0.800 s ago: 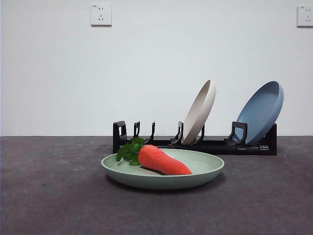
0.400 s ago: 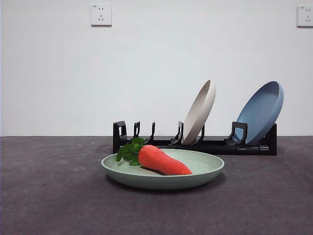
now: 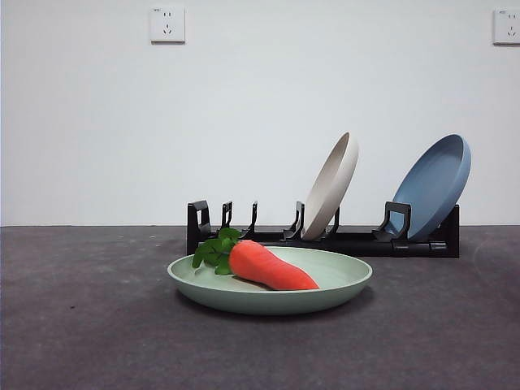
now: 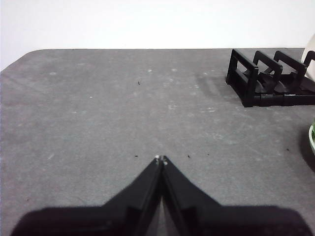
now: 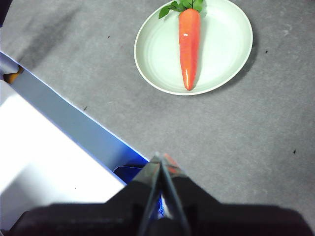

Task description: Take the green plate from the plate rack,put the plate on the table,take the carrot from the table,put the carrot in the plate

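The green plate (image 3: pixel 325 286) lies flat on the table (image 3: pixel 89 325) in front of the plate rack (image 3: pixel 349 240). The carrot (image 3: pixel 268 266) lies in it, leaves toward the rack's left end. The right wrist view shows the plate (image 5: pixel 221 54) and the carrot (image 5: pixel 189 46) from above, well away from my right gripper (image 5: pixel 160 158), which is shut and empty. My left gripper (image 4: pixel 160 160) is shut and empty over bare table, with the rack's end (image 4: pixel 268 78) off to one side. Neither gripper shows in the front view.
A beige plate (image 3: pixel 331 186) and a blue plate (image 3: pixel 435 187) lean in the rack's slots. A white and blue edge (image 5: pixel 64 147) fills one corner of the right wrist view. Two wall sockets (image 3: pixel 167 24) sit on the white wall behind.
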### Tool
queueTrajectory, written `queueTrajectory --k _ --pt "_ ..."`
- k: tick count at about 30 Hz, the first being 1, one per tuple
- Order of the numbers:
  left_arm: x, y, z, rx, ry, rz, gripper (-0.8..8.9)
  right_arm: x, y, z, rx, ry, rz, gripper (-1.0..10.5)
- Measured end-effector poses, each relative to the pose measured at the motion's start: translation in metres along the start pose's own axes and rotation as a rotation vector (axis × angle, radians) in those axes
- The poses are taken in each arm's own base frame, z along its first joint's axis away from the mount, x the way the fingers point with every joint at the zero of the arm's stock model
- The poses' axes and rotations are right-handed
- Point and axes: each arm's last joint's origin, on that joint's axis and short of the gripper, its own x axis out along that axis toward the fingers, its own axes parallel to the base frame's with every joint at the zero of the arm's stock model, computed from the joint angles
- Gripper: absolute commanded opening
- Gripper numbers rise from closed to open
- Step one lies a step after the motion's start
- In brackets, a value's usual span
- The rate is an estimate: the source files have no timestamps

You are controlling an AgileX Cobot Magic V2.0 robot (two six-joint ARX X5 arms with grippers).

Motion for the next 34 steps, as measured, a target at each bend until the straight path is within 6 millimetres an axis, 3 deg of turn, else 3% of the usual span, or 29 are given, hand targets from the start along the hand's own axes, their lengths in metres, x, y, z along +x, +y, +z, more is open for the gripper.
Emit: queueTrajectory --k 20,27,31,34 --pt "0.000 0.000 0.000 0.000 0.000 0.000 -0.03 -0.001 -0.002 0.001 -0.002 -0.015 -0.023 0.0" --pt "0.000 0.000 0.000 0.000 0.000 0.000 -0.03 -0.020 -0.019 0.007 0.050 -0.340 -0.119 0.0" --pt "0.000 0.000 0.000 0.000 0.000 0.000 -0.03 -0.019 -0.033 -0.010 0.085 -0.474 -0.227 0.0" --pt "0.000 0.000 0.000 0.000 0.000 0.000 -0.03 -0.007 -0.045 -0.029 0.099 -0.549 -0.314 0.0"
